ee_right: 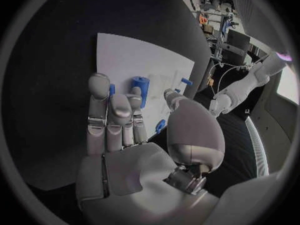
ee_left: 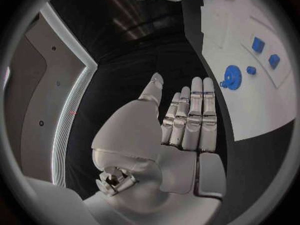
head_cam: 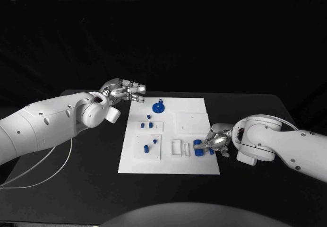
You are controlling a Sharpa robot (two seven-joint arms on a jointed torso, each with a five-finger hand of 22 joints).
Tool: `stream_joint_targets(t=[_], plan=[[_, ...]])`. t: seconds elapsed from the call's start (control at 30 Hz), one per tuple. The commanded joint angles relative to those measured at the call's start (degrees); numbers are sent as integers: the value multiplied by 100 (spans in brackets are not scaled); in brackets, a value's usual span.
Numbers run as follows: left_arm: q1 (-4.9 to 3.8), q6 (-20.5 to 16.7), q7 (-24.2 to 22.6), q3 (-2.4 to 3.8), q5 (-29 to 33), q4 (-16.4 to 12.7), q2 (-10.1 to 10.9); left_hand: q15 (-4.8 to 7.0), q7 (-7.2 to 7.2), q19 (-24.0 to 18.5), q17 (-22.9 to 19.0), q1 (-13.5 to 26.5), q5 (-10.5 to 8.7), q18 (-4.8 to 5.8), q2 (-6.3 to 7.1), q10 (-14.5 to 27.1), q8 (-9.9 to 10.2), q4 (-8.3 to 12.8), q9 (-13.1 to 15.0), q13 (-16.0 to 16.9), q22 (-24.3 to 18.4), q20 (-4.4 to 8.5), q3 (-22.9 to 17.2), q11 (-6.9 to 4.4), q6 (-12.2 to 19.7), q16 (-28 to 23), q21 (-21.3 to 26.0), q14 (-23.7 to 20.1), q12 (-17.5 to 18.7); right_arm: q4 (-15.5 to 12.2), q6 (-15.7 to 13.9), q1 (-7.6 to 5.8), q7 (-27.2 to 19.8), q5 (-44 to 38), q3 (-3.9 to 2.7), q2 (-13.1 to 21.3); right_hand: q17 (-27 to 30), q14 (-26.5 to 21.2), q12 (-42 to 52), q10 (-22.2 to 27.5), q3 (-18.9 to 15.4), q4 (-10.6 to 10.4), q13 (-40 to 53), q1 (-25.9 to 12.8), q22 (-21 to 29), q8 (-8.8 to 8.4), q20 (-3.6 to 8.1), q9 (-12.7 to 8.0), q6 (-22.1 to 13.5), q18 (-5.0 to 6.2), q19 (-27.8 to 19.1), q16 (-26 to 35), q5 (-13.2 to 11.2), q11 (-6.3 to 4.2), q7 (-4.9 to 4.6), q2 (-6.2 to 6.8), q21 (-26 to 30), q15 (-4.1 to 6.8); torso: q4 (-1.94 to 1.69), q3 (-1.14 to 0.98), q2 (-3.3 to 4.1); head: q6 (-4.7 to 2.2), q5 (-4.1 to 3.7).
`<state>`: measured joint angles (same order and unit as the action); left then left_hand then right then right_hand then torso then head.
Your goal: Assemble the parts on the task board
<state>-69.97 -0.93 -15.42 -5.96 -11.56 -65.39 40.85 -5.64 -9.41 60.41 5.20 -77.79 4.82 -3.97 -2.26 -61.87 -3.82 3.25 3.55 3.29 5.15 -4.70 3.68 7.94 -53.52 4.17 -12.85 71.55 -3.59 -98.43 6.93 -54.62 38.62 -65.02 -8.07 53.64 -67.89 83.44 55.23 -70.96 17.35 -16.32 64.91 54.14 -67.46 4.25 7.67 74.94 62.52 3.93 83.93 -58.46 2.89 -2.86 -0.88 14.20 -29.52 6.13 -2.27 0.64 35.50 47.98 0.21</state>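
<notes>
Right silver hand (head_cam: pixel 217 140) hovers above the right edge of the white rectangular task board (head_cam: pixel 170 163), its fingers over a blue cylindrical part (head_cam: pixel 198 144) near that edge. From the right wrist view the fingers (ee_right: pixel 111 116) lie curled side by side, with the blue cylinder (ee_right: pixel 140 87) just beyond their tips; whether they actually grip it cannot be told. Left silver hand (head_cam: pixel 124 91) hovers off the board's far left corner, over the black table (head_cam: pixel 81 189), fingers straight and close together, holding nothing; the left wrist view confirms the flat, empty palm (ee_left: pixel 184 120). A round blue disc part with a knob (head_cam: pixel 158 108) sits on the board near the far edge, closest to the left hand. Small blue pieces (head_cam: pixel 146 126) stand in a recessed tray at the board's left side, with further blue pegs (head_cam: pixel 146 149) in the tray nearer the robot.
</notes>
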Motion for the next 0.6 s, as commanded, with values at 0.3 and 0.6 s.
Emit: stream_joint_targets(t=[0.3, 0.6], plan=[[8, 37, -37, -2, 41, -24, -7, 3, 3, -40, 9, 76, 1, 50, 17, 52, 10, -66, -3, 8, -9, -4, 7, 11, 32, -9, -23, 2, 0, 28, 140, 22, 271, -308, 98, -90, -107, 53, 458, -219, 17, -13, 353, 145, -174, -12, -81, 150, -700, 126, 254, -115, -10, 81, -147, 1, -199, -62, -6, -1, 4, 11, 29], [7, 64, -23, -10, 41, -38, -1, 3, 2, -41, 11, 84, -3, 50, 23, 53, 10, -78, -2, 8, -11, -5, 6, 11, 31, -8, -22, 2, -1, 126, 22, 24, 429, -405, 130, -177, -135, 64, 724, -360, 251, 6, 575, 166, -248, -3, -87, 149, -660, 143, 264, -147, -10, 73, -137, -33, -267, -59, -1, 9, 10, 18, 45]])
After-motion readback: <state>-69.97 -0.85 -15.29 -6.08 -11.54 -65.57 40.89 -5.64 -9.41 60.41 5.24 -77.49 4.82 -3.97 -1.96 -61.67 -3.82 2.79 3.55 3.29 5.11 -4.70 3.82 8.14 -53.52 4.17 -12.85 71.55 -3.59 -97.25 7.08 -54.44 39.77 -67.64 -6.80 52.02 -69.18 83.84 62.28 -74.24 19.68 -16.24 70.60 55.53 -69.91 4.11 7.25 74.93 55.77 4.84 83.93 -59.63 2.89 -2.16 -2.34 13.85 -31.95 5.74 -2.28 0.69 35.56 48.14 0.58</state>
